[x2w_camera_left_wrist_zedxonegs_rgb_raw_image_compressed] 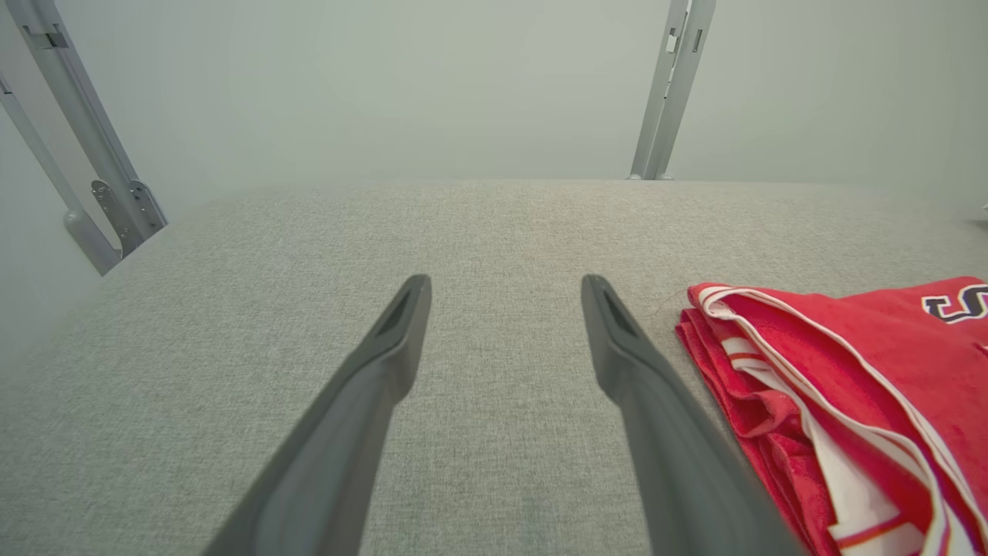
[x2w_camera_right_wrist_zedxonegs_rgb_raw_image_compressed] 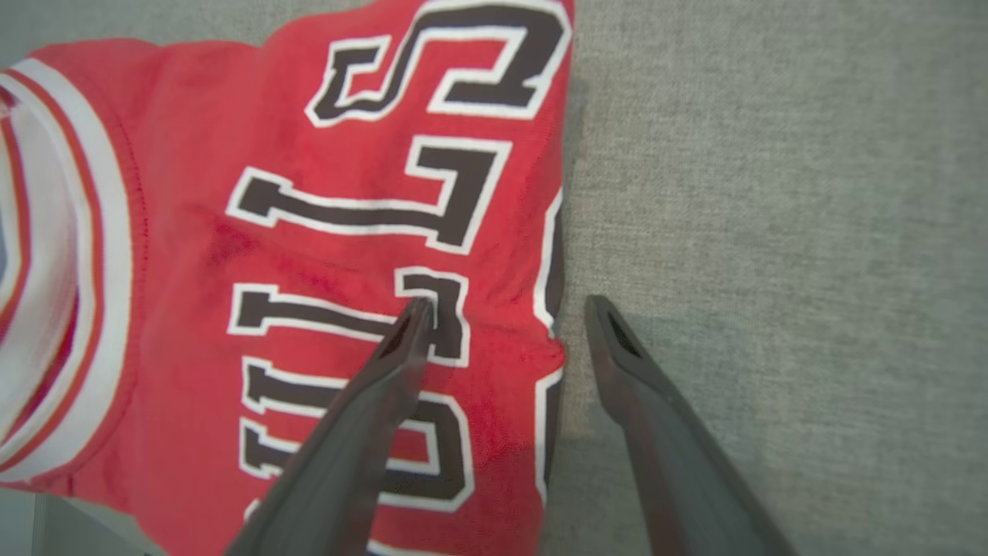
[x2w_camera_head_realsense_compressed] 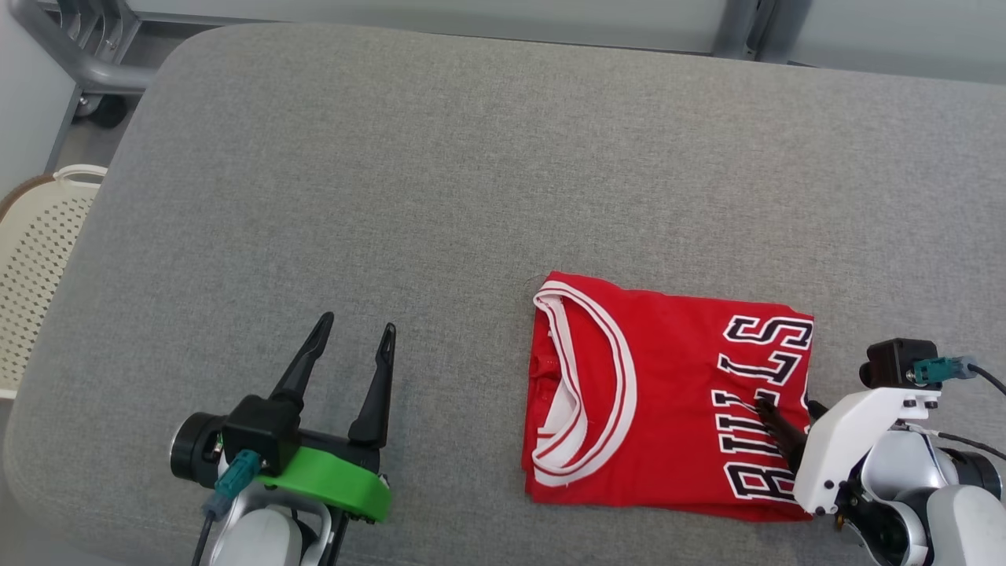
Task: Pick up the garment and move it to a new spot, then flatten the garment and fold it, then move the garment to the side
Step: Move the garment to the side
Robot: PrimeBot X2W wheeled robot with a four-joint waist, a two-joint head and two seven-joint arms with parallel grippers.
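At the far left, a cream perforated basket (x2w_camera_head_realsense_compressed: 31,267) stands beside the grey fabric-covered desk (x2w_camera_head_realsense_compressed: 471,157). The left jaws hover over bare desk near its front, spread wide with nothing between them. Right of them, well apart, the garment (x2w_camera_head_realsense_compressed: 668,393), a red jersey with dark lettering, lies folded flat near the front edge. The right jaws stand wide open and grip nothing, astride its right edge: one finger (x2w_camera_right_wrist_zedxonegs_rgb_raw_image_compressed: 370,409) over the lettering, the other (x2w_camera_right_wrist_zedxonegs_rgb_raw_image_compressed: 656,432) over bare desk.
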